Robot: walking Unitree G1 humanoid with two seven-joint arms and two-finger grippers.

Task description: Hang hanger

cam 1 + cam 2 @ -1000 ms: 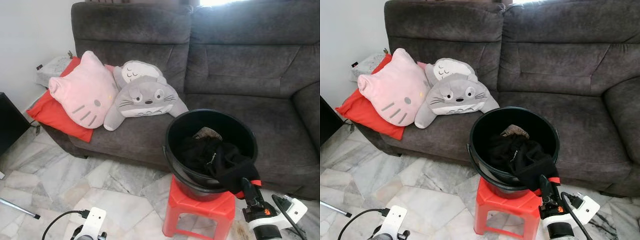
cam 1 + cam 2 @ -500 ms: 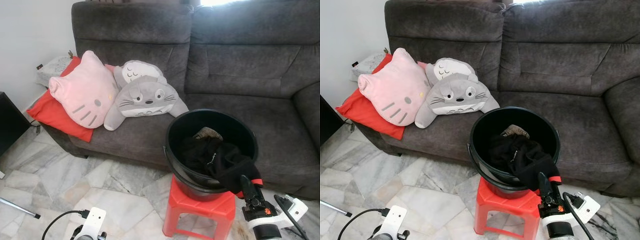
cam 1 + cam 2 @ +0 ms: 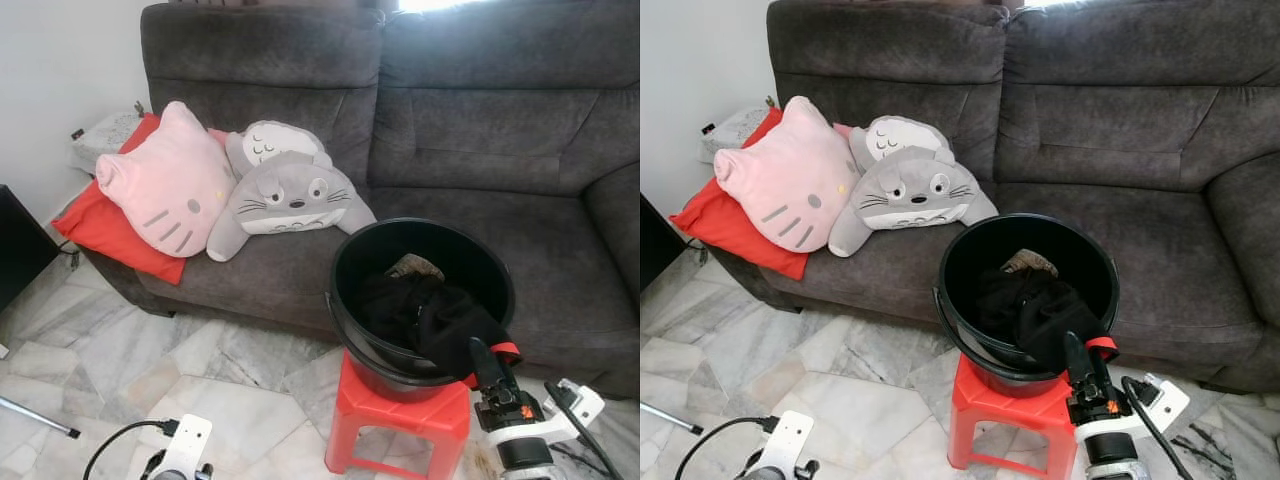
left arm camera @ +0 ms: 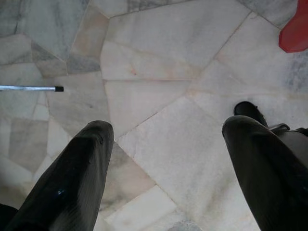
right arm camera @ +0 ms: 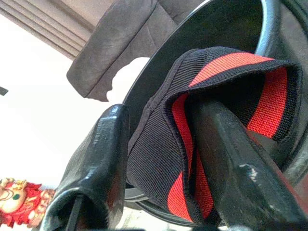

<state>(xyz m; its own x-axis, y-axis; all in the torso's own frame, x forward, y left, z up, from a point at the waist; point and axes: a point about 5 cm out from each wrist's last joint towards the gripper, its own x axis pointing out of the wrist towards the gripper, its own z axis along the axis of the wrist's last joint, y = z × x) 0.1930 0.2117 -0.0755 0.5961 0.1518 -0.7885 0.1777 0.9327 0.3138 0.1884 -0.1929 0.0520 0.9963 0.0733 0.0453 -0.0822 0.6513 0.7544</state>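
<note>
A black bucket [image 3: 345, 250] stands on a red plastic stool [image 3: 400, 412] in front of the sofa. Black clothing [image 3: 430, 315] fills it, and a cuff with red stripes [image 5: 231, 67] hangs over the near rim. My right gripper [image 3: 483, 362] points up at that rim. It is open, and the striped cuff lies between its fingers and drapes over one of them. My left gripper [image 4: 163, 139] hangs open over the marble floor, holding nothing.
A dark grey sofa [image 3: 480, 130] holds a pink cat cushion [image 3: 165, 180], a grey plush [image 3: 290, 190] and a red cushion [image 3: 95, 225]. A thin metal rod [image 3: 35, 417] lies on the floor at the left. A black cabinet [image 3: 15, 240] stands at the far left.
My right gripper has risen and moved left to the bucket rim, so the striped cuff now sits between its fingers. The left arm has stayed still.
</note>
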